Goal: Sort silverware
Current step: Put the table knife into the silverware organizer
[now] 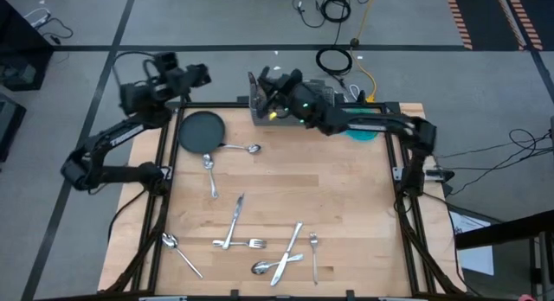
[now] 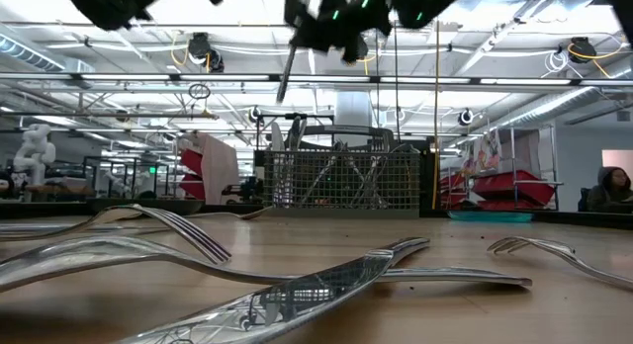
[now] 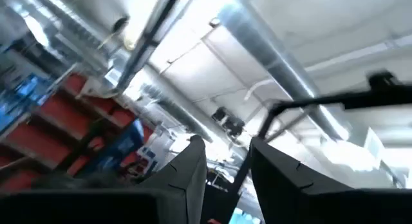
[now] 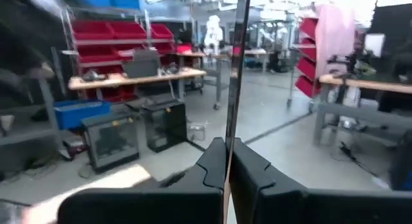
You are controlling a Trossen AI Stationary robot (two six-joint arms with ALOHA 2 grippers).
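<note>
My right gripper [image 1: 265,86] reaches over the grey wire-mesh caddy [image 1: 279,109] at the table's far edge and is shut on one slim piece of silverware [image 2: 288,69]; which kind, I cannot tell. My left gripper [image 1: 197,75] is raised beyond the table's far left corner, open with nothing between its fingers [image 3: 193,166]. Several forks, spoons and knives lie flat on the wooden table, among them a spoon [image 1: 248,149] beside the dark round plate [image 1: 202,131], a knife [image 1: 236,216] and a fork [image 1: 313,254]. My right gripper pinches the silverware piece between its two fingers [image 4: 212,161], which come in level from the table's right. The piece shows edge-on [image 4: 235,76] and runs on past the fingertips. It hangs slanted below the gripper, its lower end [image 2: 281,97] clear above the caddy [image 2: 346,181].
The caddy holds several upright pieces. A teal object [image 1: 363,133] lies by the far right corner. Bare wood shows in the table's middle [image 1: 320,180]. More silverware lies near the front edge, such as a spoon [image 1: 173,246] and a knife [image 1: 287,247].
</note>
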